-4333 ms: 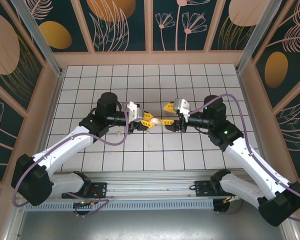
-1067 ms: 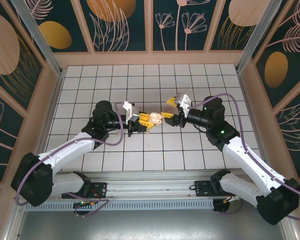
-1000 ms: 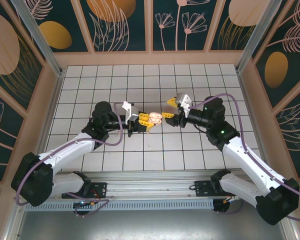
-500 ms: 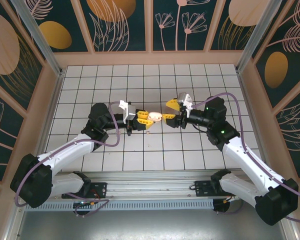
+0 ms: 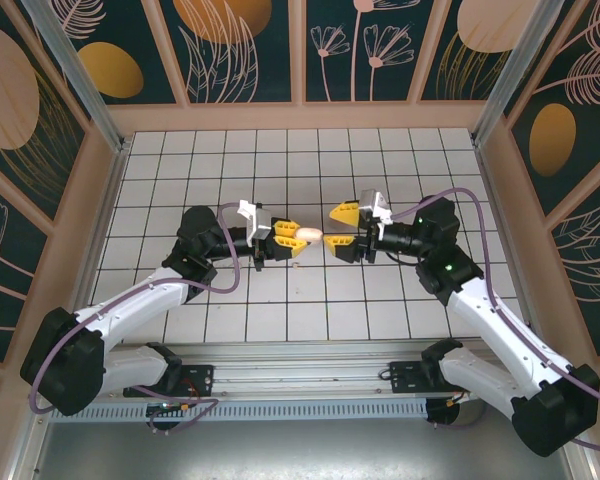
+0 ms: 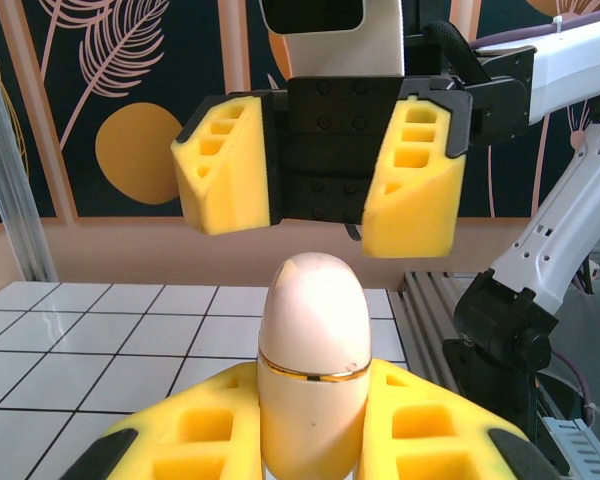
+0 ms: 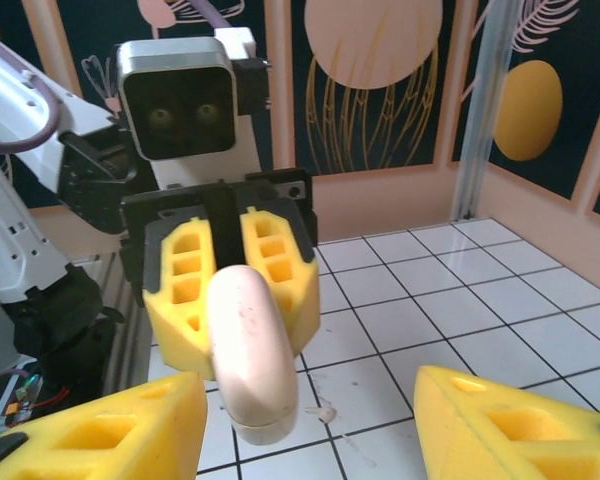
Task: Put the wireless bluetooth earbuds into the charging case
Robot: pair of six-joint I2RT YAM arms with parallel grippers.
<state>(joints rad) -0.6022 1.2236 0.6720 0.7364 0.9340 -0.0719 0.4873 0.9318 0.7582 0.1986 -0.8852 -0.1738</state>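
Left gripper: jaws closed on the lower half of the charging case, a pale pink capsule held at its base, its domed end pointing toward 3 o'clock in the top view. A thin gold seam rings the capsule, and the two halves meet along it with no gap, so the lid is shut. Right gripper: jaws parted and holding nothing, facing the dome from 3 o'clock with open air between its yellow pads and the case. A second ago this gripper stood right at the dome, and the case showed from above as two lobes. Since then it has opened a little wider, and the case now reads as a single oval, while the left grip has not loosened. In the right wrist view a tiny whitish-pink bit lies on the tiled table at 5 o'clock of the hanging case. It is probably a smudge or scrap, though too small to tell. Reading: if an earbud is outside, the closed lid blocks insertion. The case would then need reopening, and the free right gripper is the one available to fetch the earbud.
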